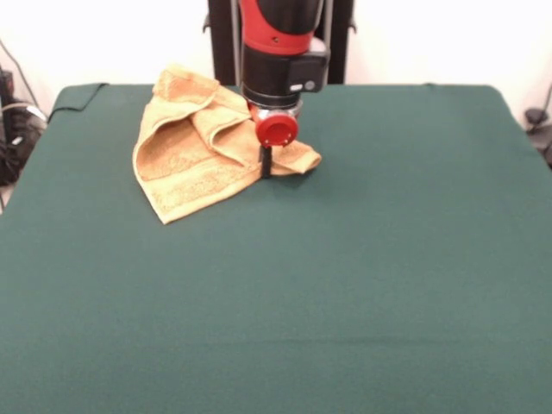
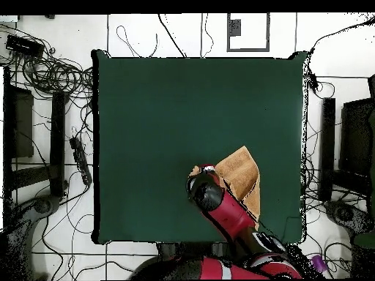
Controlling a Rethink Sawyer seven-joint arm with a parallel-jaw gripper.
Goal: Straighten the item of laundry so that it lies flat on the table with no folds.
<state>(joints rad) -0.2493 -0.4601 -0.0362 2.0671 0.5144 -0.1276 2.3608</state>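
The orange-tan towel lies crumpled at the table's far left in the front view, with several folds running toward its right corner. My gripper stands low on that corner and is shut on a pinch of the cloth, just below the red wrist cap. In the overhead view the towel shows beside the arm, and the arm's head hides the gripper. The dark green table spreads wide around the towel. The white tag does not show.
The red and black arm comes in over the table's edge near the robot base. Cables and dark equipment lie on the floor around the table.
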